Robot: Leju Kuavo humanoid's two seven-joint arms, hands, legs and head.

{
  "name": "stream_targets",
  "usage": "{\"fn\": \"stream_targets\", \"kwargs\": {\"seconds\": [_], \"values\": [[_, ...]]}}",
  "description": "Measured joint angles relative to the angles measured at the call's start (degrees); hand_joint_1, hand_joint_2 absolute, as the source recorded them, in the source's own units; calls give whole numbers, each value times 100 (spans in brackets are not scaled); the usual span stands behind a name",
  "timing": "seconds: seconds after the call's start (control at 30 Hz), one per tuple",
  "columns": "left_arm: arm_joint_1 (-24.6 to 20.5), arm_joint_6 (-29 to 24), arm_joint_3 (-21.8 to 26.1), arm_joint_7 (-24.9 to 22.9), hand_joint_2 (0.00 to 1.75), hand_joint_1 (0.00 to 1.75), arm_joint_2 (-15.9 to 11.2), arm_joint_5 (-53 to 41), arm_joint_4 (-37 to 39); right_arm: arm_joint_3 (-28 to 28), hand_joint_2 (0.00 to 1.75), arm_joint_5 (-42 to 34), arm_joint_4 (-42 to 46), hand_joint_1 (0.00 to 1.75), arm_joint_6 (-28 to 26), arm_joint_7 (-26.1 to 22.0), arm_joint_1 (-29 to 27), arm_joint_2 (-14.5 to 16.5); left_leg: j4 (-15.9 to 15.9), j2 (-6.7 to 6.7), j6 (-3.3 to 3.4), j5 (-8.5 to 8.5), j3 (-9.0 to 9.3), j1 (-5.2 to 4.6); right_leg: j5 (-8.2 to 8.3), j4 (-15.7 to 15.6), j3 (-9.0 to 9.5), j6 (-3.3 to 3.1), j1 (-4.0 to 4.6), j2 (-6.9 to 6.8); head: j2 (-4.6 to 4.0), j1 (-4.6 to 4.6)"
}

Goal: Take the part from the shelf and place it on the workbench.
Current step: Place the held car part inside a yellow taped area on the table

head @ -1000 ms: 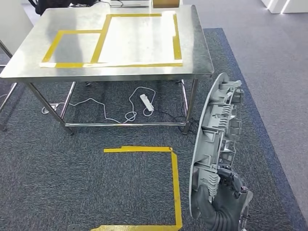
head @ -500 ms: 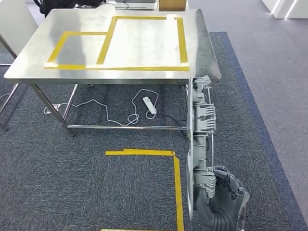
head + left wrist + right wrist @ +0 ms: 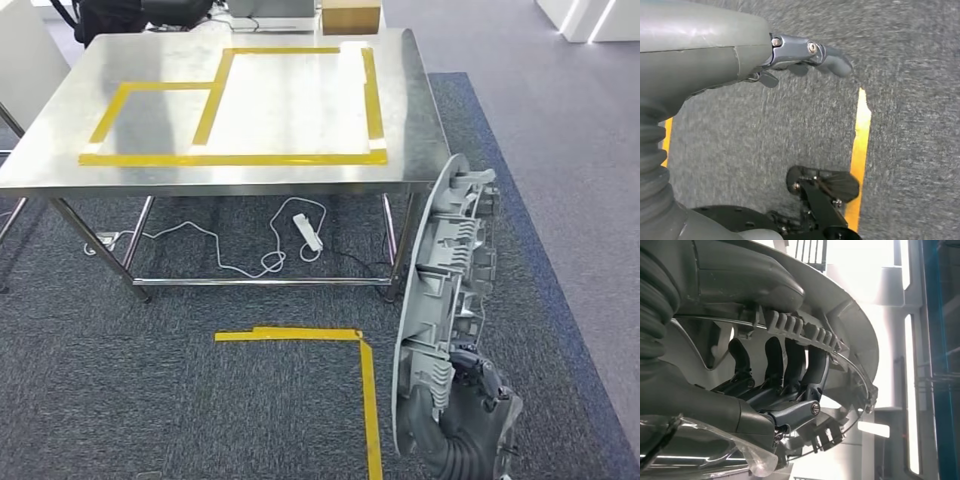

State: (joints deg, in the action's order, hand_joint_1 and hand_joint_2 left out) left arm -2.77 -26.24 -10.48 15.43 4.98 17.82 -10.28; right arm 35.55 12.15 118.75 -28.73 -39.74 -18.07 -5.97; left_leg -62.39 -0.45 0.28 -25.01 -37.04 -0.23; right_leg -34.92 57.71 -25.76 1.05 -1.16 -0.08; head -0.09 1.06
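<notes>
Part (image 3: 445, 300) turned since earlier, gripped above right robot hand (image 3: 468, 420)

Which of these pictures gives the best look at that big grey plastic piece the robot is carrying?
The head view: the grey part shows whole, upright in the right hand, short of the workbench. The right wrist view is a close-up of the fingers hooked into its ribs. The left wrist view has the empty left hand over carpet.

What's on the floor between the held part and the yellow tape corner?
Nothing: in the head view, only bare grey carpet lies between the part that the right hand holds and the yellow floor tape.
</notes>
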Motion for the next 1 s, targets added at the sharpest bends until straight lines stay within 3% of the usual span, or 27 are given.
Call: {"fn": "stream_targets", "kwargs": {"seconds": [0.07,0.13,0.17,0.27,0.33,0.4,0.47,0.5,0.53,0.6,0.63,0.67,0.73,0.8,0.87,0.9,1.0], "values": [[-10,2,1,-1,175,0,4,0,1,-5,175,-4,2,175,1,1,-4,0,187,-2,74,-144,102,-7,25,-36,69,77,2,-6,0,-3],[2,3,2,-1,175,0,8,1,1,-8,175,-9,3,175,4,8,-7,-1,309,-17,138,-193,219,12,36,141,10,125,-1,-9,0,15],[7,4,3,0,175,0,10,-1,1,-8,175,-8,3,175,8,10,-6,-1,347,-23,169,-218,289,21,-14,372,-130,135,-3,-6,0,25],[10,6,7,3,175,0,19,-6,1,-8,175,9,2,175,20,8,-8,-8,378,-28,213,-355,455,14,-385,1353,-858,147,2,4,0,48],[20,8,8,3,175,0,28,-8,1,-10,175,14,2,175,25,9,-16,-16,378,-34,213,-462,583,8,-482,1594,-1190,155,4,4,0,51],[26,8,8,3,175,0,33,-7,1,-12,175,13,2,175,27,11,-22,-20,378,-39,211,-510,647,8,-436,1564,-1265,159,3,3,0,51],[26,8,8,3,175,0,33,-7,1,-12,175,13,2,175,27,11,-23,-20,378,-39,211,-514,654,8,-425,1551,-1266,159,3,3,0,51],[28,8,8,3,175,0,34,-7,1,-12,175,14,2,175,27,11,-27,-21,378,-43,206,-549,704,9,-298,1406,-1250,159,3,3,0,53],[28,12,8,5,175,0,36,-7,3,-13,175,16,-1,175,28,9,-35,-24,372,-44,185,-629,800,4,4,1111,-1237,150,7,1,0,48],[16,21,10,15,175,0,44,-7,7,-20,175,26,-6,175,31,8,-53,-31,361,-46,101,-816,1011,-2,545,497,-1122,55,27,8,0,44],[4,26,11,21,175,0,46,-8,9,-25,175,30,-9,175,32,7,-62,-33,300,-42,53,-861,1052,-5,683,310,-1049,-2,29,11,0,38],[-11,26,12,28,175,0,47,-8,8,-29,175,32,-9,175,33,9,-69,-33,169,-37,10,-847,1010,-3,635,265,-952,-57,24,10,0,35],[-32,26,12,43,175,0,51,-9,8,-35,175,34,-9,175,33,8,-69,-33,-388,-27,-59,-864,692,15,552,201,-787,-99,1,-5,0,23],[-30,27,13,64,175,0,57,-7,8,-46,175,38,-9,175,38,7,-59,-33,-1000,-22,-114,-1091,220,43,439,178,-631,-118,-3,-6,0,17],[-6,32,18,89,175,0,58,-2,8,-57,175,45,-10,175,56,7,-70,-33,-1170,-22,-134,-1250,-88,60,297,174,-448,-111,-9,13,0,17],[4,37,23,98,175,0,57,2,8,-61,175,49,-10,175,73,7,-77,-33,-1035,-21,-132,-1170,-139,63,219,172,-341,-102,-14,21,0,16],[23,55,43,109,175,0,50,17,13,-74,175,67,-19,175,134,7,-82,-33,-258,6,-79,-381,-150,42,-1,159,-58,-50,-26,33,0,19]]}}
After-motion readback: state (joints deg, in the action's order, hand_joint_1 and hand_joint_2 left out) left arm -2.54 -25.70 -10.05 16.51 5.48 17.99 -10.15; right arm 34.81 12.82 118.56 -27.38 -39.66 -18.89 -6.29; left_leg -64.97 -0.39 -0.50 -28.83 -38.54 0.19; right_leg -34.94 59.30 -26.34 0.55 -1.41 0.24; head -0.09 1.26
